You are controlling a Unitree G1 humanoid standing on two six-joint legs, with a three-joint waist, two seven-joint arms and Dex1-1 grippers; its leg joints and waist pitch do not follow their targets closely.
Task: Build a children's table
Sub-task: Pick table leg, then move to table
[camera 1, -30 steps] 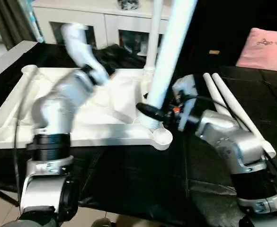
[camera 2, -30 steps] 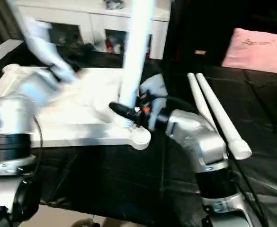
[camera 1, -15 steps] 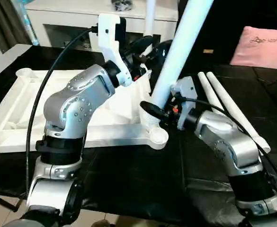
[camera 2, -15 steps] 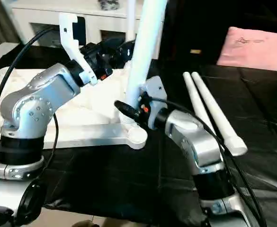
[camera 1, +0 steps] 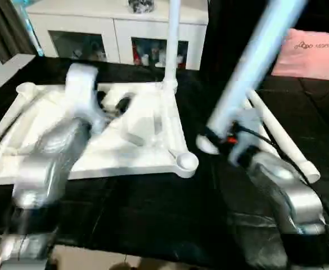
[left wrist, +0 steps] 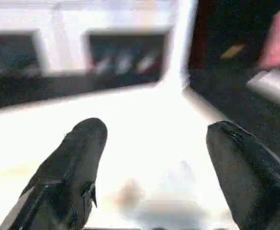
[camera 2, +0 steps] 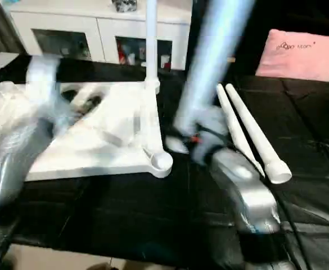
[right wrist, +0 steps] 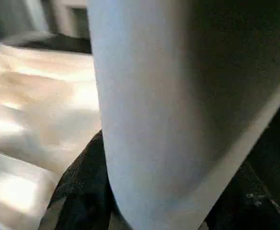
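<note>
I see a white ribbed plastic tabletop (camera 1: 147,140) lying on a black cloth-covered work surface (camera 1: 153,208), with pale, bluish-white tapered tube legs (camera 1: 254,62) around it. My forearms are silver metal (camera 1: 288,194) and the left gripper's fingers (left wrist: 68,177) are plain black. Behind stand a white glass-door cabinet (camera 1: 119,36) and a pink cushion with dark lettering (camera 1: 313,53).

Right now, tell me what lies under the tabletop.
The tabletop lies ribbed side up on a black sheet, which shows around its near and right edges. Whatever is directly beneath it is covered by the tabletop itself.
</note>
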